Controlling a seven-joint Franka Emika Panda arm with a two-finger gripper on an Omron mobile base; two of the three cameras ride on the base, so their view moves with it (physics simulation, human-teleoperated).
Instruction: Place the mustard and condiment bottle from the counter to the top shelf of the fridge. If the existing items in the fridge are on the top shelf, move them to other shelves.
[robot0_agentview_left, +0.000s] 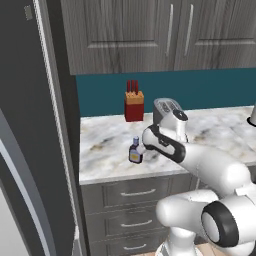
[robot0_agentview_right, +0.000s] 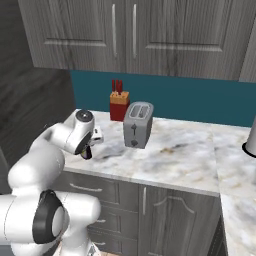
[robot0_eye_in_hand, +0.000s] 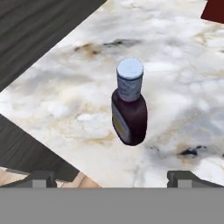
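Hand over the condiment bottle, nothing held

My hand (robot0_eye_in_hand: 112, 178) hangs with its fingertips (robot0_eye_in_hand: 40, 178) spread wide and empty. Just beyond it, dead ahead between them, the condiment bottle (robot0_eye_in_hand: 128, 110) stands upright on the counter (robot0_eye_in_hand: 183, 109), long axis vertical, near the edge by the fridge (robot0_agentview_left: 35, 150).

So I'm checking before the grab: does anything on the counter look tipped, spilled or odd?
Nothing stands out. The condiment bottle stands upright on the counter, cap on, with no spill around it.
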